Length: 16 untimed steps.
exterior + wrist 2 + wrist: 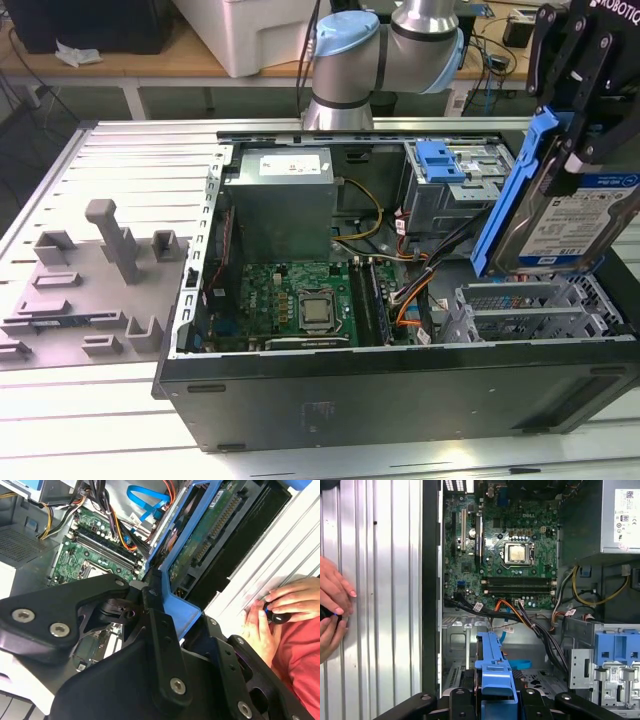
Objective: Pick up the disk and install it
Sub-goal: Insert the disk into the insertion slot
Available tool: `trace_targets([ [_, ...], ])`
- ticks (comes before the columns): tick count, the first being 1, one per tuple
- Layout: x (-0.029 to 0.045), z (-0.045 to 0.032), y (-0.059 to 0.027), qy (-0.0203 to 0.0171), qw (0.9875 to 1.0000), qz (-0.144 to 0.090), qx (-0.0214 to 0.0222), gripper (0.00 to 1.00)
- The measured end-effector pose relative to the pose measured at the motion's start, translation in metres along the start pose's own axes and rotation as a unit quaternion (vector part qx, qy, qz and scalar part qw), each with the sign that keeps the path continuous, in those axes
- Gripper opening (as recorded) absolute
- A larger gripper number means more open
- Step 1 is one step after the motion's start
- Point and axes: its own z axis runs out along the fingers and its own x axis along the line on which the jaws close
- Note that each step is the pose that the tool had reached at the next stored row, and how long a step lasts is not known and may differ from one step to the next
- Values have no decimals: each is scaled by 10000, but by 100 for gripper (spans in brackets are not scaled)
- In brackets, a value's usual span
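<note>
Robot's hand (pixel 578 135) is clamped on the disk (pixel 575 225), holding it on edge and tilted above the open computer case (pixel 400 400), at the exterior view's right. It is held high, I'd judge, to clear the cables (pixel 440 265). The blue-latched drive cage (pixel 445 170) stands nearby.

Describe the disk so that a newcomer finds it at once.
Find the open black computer case. Over its end at the exterior view's right, the gripper holds the disk. Unlike the blue latch inside, it is a silver slab with a white-and-blue label and blue rail.
</note>
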Motion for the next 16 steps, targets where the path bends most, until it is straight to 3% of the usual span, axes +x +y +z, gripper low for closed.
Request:
trace_targets([
  [16, 0, 50, 1, 0, 10000, -1, 0, 37],
])
